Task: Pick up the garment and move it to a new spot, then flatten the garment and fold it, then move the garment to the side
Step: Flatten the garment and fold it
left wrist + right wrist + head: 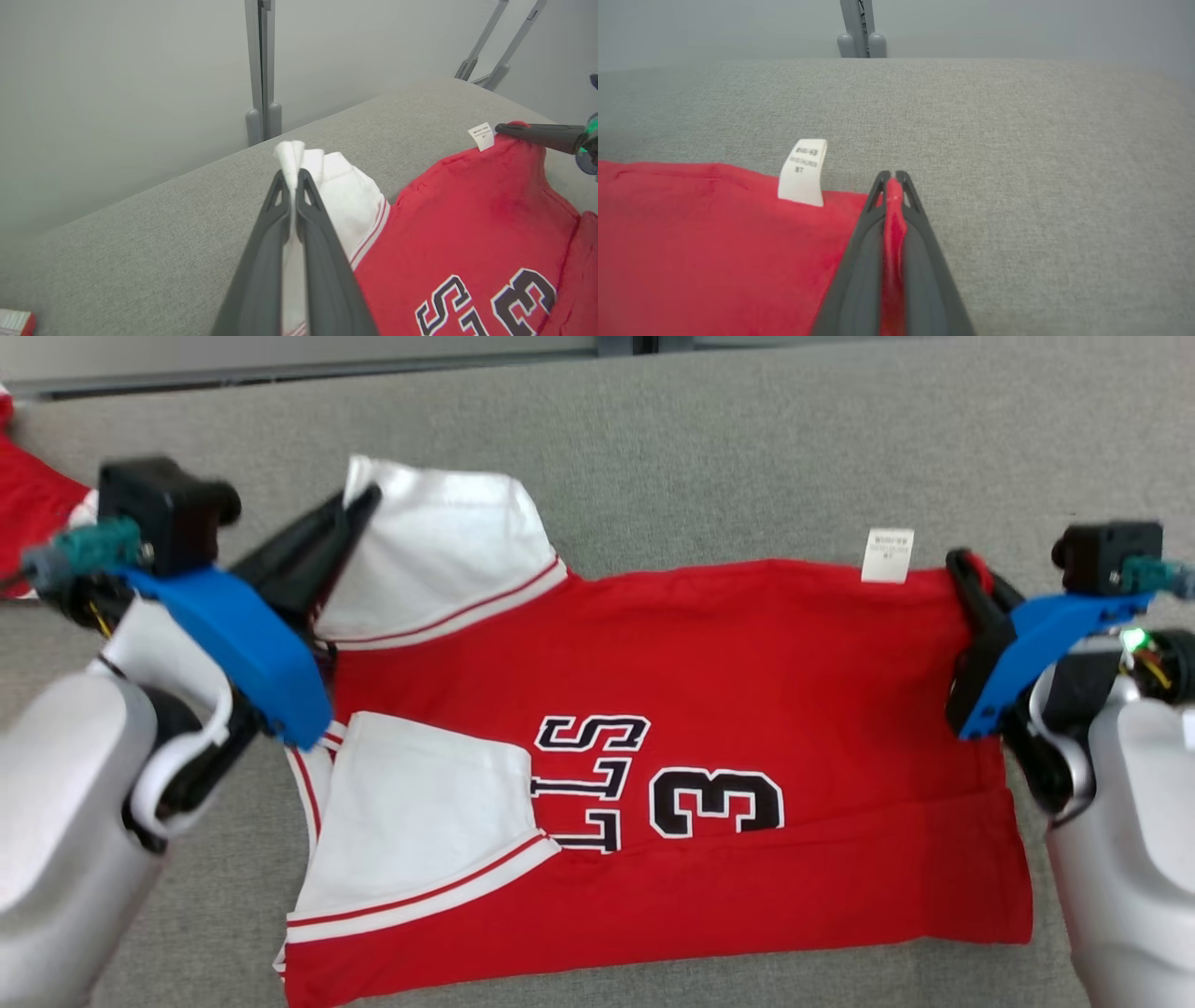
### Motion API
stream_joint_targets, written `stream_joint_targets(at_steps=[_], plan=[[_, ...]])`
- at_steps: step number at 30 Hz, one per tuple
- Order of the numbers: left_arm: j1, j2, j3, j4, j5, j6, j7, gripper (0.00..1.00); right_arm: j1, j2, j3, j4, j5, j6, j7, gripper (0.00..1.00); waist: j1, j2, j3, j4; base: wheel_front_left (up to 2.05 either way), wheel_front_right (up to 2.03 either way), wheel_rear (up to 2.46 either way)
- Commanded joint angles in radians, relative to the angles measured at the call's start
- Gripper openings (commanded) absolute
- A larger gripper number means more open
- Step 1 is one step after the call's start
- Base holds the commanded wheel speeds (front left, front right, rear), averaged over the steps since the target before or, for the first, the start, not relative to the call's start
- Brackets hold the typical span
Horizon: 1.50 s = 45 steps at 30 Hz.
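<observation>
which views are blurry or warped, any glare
Head view: even soft light, no harsh glare, jersey slightly blurred. Left wrist view: wide lens bows the table edge, wall hazy. Right wrist view: label print too soft to read.

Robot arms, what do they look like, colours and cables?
Left gripper and right gripper: two long dark fingers on bright blue brackets. Black camera blocks with teal plugs sit above; forearms pale grey. The right arm shows a green light and yellow wires.
</observation>
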Motion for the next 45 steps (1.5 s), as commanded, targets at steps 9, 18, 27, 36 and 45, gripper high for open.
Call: stream_joint_targets(at_steps=[9, 18, 27, 36, 45], plan=[[0.347, 0.034, 0.008, -0.142, -0.042, 0.101, -0.174, 0.0, 0.279, 0.025, -0.068, -0.119, 0.001, 0.0, -0.138, 0.0, 0.0001, 0.0, -0.13, 0.031, 0.0, 0.0, 0.0], [0.56, -0.029, 0.004, -0.081, -0.101, 0.145, -0.308, 0.0, 0.455, 0.081, -0.12, -0.21, -0.017, 0.0, -0.172, 0.0, 0.0001, 0.0, -0.196, 0.038, 0.0, 0.0, 0.0], [0.679, -0.135, 0.046, 0.047, -0.156, 0.108, -0.455, 1.0, 0.539, 0.113, -0.133, -0.218, -0.022, 0.0, -0.26, 1.0, 0.0001, 0.0, -0.233, 0.027, 0.0, 0.0, 0.0], [0.796, -0.235, 0.289, -0.037, -0.018, 0.122, -0.475, 1.0, 0.613, 0.127, -0.225, -0.24, -0.015, 0.0, -0.313, 1.0, 0.0001, 0.0, -0.253, 0.044, 0.0, 0.0, 0.0], [0.809, -0.294, 0.37, -0.051, 0.184, 0.2, -0.476, 1.0, 0.571, 0.13, -0.199, -0.211, -0.07, 0.0, -0.256, 1.0, 0.0001, 0.0, -0.256, 0.052, 0.0, 0.0, 0.0]])
